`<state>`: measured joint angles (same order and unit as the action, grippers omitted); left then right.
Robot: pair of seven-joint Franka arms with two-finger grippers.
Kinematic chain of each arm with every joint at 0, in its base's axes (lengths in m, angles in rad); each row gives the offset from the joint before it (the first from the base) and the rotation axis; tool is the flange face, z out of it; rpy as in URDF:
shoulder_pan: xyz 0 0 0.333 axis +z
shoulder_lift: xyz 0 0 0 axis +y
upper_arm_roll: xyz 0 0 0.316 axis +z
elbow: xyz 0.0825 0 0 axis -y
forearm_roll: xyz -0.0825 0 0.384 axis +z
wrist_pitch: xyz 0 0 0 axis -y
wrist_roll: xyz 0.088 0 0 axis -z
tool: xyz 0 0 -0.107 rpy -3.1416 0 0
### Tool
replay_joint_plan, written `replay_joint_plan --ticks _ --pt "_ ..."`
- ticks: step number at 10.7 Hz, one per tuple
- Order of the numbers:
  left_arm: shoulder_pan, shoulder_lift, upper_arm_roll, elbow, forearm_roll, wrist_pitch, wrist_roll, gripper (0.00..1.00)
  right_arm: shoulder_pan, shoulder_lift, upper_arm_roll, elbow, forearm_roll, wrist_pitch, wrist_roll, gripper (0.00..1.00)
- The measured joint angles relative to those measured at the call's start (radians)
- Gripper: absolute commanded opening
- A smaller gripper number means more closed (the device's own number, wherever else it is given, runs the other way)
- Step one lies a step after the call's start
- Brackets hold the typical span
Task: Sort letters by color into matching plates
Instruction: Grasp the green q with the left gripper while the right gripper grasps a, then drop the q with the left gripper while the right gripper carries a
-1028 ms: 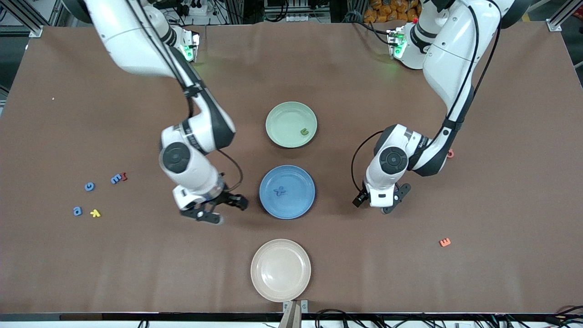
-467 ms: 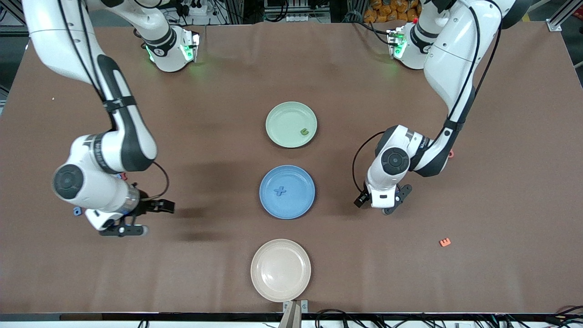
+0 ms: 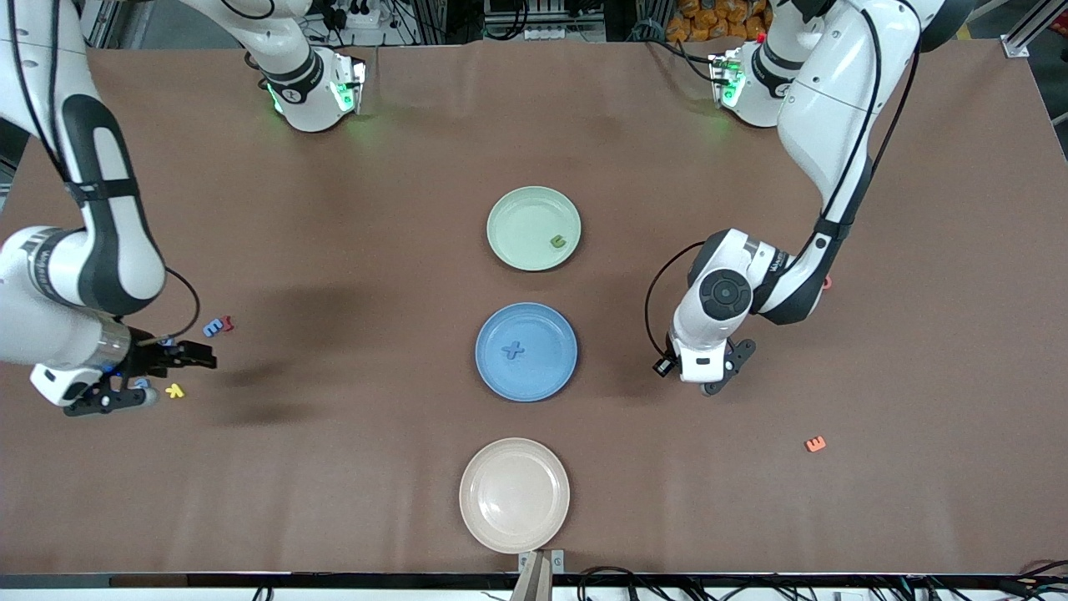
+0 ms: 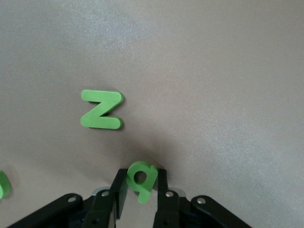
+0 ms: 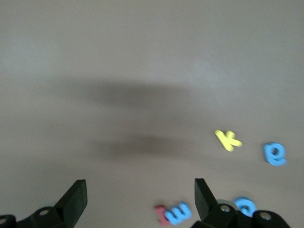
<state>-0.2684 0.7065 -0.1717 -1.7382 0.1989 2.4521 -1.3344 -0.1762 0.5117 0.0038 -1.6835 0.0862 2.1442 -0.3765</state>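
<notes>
Letters, blue: one x-shaped blue letter (image 3: 512,351) lies in the blue plate (image 3: 561,377), just off its centre toward 9 o'clock. Three more sit in a loose cluster at 9 o'clock from that plate, toward the right arm's end of the table. These are the blue m (image 3: 214,327) (image 5: 177,213), touching a dark red letter (image 3: 227,323) (image 5: 160,213), the blue e (image 5: 275,154), and a round blue letter (image 5: 244,205) partly hidden by a finger in the right wrist view. A yellow k (image 3: 174,390) (image 5: 228,139) lies among them.

Letters, green: one green letter (image 3: 557,242) rests in the green plate (image 3: 505,204) at about 4 o'clock, near the rim. The green plate stands at 12 o'clock from the blue plate and the beige plate (image 3: 480,467) at 6 o'clock.

Right gripper (image 3: 154,380) (image 5: 140,199): over the blue cluster, jaws spread wide with nothing between them.

Left gripper (image 3: 722,369) (image 4: 140,190): low over the table at 3 o'clock from the blue plate, jaws clenched on a green q (image 4: 140,179). I cannot tell whether the q is off the cloth. A green Z (image 4: 102,110) lies flat near it, apart from the fingers. A sliver of another green letter (image 4: 2,184) shows at the frame edge.

An orange E (image 3: 815,444) lies at about 4 o'clock from the left gripper, well apart.
</notes>
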Motion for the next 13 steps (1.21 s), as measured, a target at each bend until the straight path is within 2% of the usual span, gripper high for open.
replay_joint_plan --ticks 4,7,10,13 --pt "-0.005 -0.001 -0.007 0.0 0.0 -0.006 -0.005 0.0 -0.13 -0.009 0.0 -0.073 -0.045 0.024 -0.145 1.0" --pt "-0.054 -0.027 -0.035 0.004 0.0 -0.134 -0.088 0.0 -0.175 -0.009 0.001 -0.15 -0.114 0.155 -0.151 1.0" --pt "-0.081 -0.071 -0.118 0.005 0.0 -0.242 -0.178 0.0 -0.226 0.0 0.001 -0.224 -0.126 0.272 -0.208 1.0" --pt "-0.082 -0.087 -0.209 0.005 0.0 -0.266 -0.268 0.0 -0.24 0.028 0.003 -0.258 -0.126 0.356 -0.224 1.0"
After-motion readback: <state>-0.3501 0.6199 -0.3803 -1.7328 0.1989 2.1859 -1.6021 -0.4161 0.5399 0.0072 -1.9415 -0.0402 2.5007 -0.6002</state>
